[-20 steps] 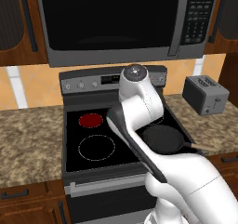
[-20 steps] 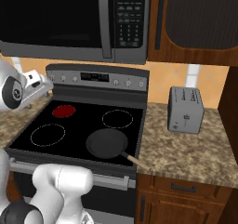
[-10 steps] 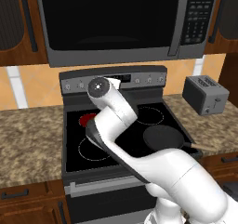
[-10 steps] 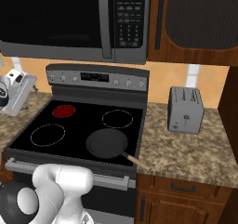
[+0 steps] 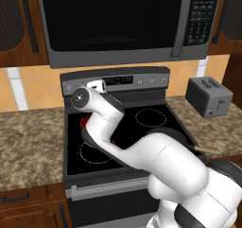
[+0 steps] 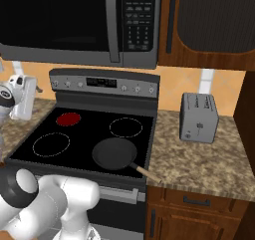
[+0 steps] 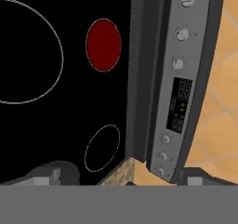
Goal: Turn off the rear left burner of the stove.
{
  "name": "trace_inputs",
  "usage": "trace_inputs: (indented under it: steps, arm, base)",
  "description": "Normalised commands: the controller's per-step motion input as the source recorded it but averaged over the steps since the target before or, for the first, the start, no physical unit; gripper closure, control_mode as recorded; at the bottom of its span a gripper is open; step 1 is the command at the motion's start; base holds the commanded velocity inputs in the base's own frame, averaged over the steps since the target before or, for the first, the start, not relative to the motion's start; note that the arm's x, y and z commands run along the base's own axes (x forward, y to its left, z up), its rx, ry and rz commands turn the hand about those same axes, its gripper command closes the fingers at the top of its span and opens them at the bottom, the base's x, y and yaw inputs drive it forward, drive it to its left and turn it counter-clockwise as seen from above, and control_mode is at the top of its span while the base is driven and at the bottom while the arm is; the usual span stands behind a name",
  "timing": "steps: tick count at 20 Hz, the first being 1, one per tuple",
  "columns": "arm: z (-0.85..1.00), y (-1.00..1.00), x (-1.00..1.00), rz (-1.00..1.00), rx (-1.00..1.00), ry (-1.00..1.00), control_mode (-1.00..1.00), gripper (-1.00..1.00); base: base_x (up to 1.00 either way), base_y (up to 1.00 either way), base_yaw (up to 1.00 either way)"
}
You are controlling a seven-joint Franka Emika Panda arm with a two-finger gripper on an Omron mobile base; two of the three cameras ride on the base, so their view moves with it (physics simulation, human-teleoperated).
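Hand view, rolled sideways: the black glass-top electric stove (image 7: 69,125) runs across the picture with its grey steel back panel (image 7: 183,79) standing as a slanted strip on the right. The rear left burner (image 7: 103,44), a solid red disc in the glass, sits near the top, just inside the panel's edge. Three small round knobs (image 7: 182,33) line the upper part of the panel, a dark digital display (image 7: 179,103) sits below them, and three more knobs follow toward the bottom. A large white-outlined circle lies at the left edge; a small white outline is lower centre.

Left base view: the white arm rises from the lower right and bends over the cooktop. The white hand with the gripper (image 5: 97,85) is up against the left part of the back panel, above the red disc, which is partly hidden behind the arm link. Whether the claw is spread or closed cannot be told; its fingers do not resolve.

Right base view: the red burner (image 6: 68,118) shows at the rear left of the stove, well apart from the round black frying pan (image 6: 115,154) on the front right, its wooden handle pointing toward the speckled granite counter (image 6: 199,159). A grey steel two-slot toaster (image 6: 198,117) stands on that counter. A big black-and-steel microwave (image 6: 79,25) hangs above.
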Motion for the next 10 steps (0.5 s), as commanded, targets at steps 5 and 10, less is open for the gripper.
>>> trace_inputs:
  steps: [5,10]
  arm:
    - [-0.12,0.08,0.45,0.07,-0.22,-0.23,-1.00,-1.00]
    - [-0.01,0.00,0.39,0.04,-0.15,-0.22,-1.00,-1.00]
  base:
    - [0.00,0.00,0.00]
    - [0.00,0.00,0.00]
